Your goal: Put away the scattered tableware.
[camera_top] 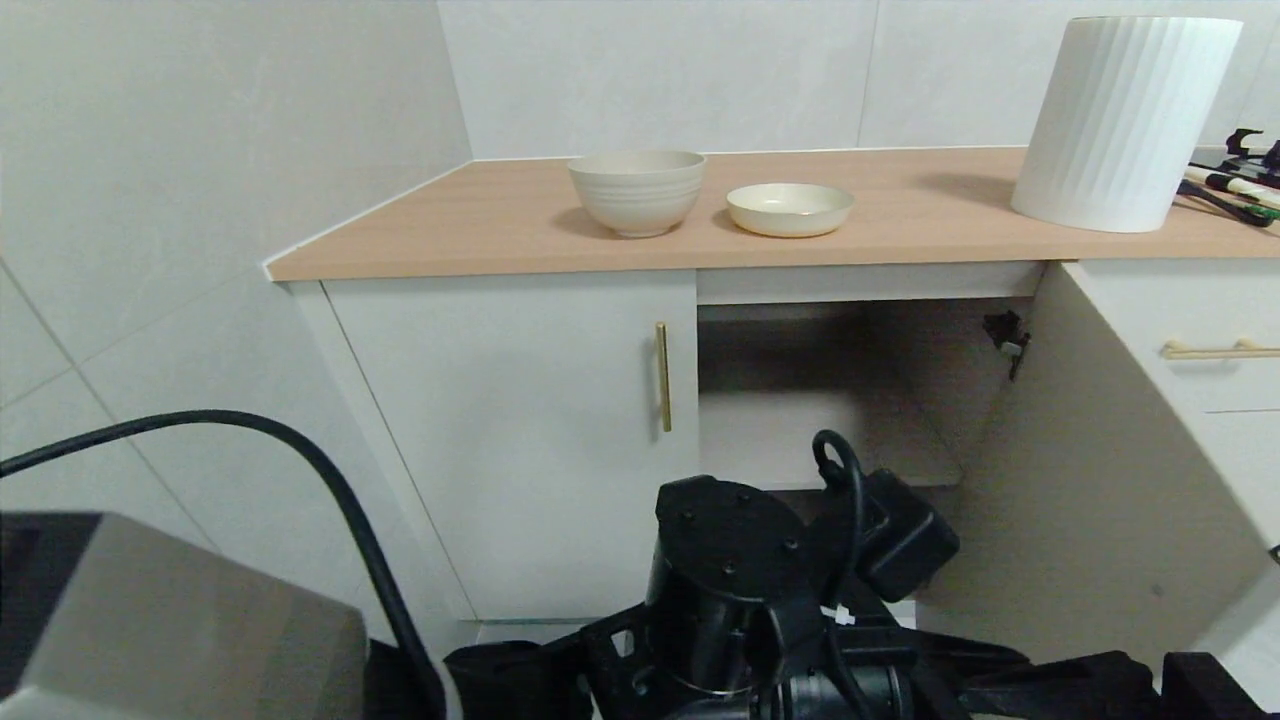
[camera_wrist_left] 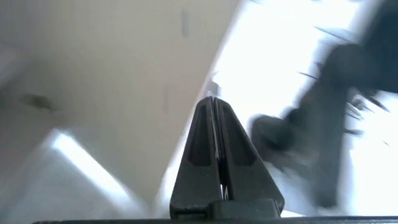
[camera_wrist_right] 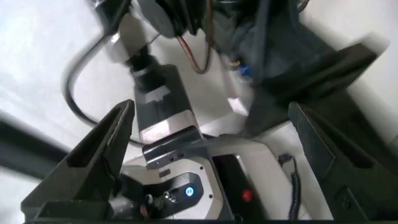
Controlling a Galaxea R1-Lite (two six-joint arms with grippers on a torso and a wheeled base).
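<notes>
Two pieces of tableware sit on the wooden countertop (camera_top: pixel 480 225) in the head view: a deep ribbed cream bowl (camera_top: pixel 636 191) and, just to its right, a shallow cream dish (camera_top: pixel 790 208). Below them the cabinet's right door (camera_top: pixel 1090 450) stands open, showing a bare compartment (camera_top: pixel 800 420); the left door (camera_top: pixel 520 430) with a gold handle is closed. My left gripper (camera_wrist_left: pixel 216 118) has its two dark fingers pressed together, holding nothing. My right gripper (camera_wrist_right: pixel 211 130) has its fingers spread wide apart, with nothing between them.
A tall white ribbed container (camera_top: pixel 1125 120) stands at the right of the counter, with pens and small tools (camera_top: pixel 1235 185) behind it. A drawer with a gold handle (camera_top: pixel 1215 350) is at the right. Tiled wall runs along the left.
</notes>
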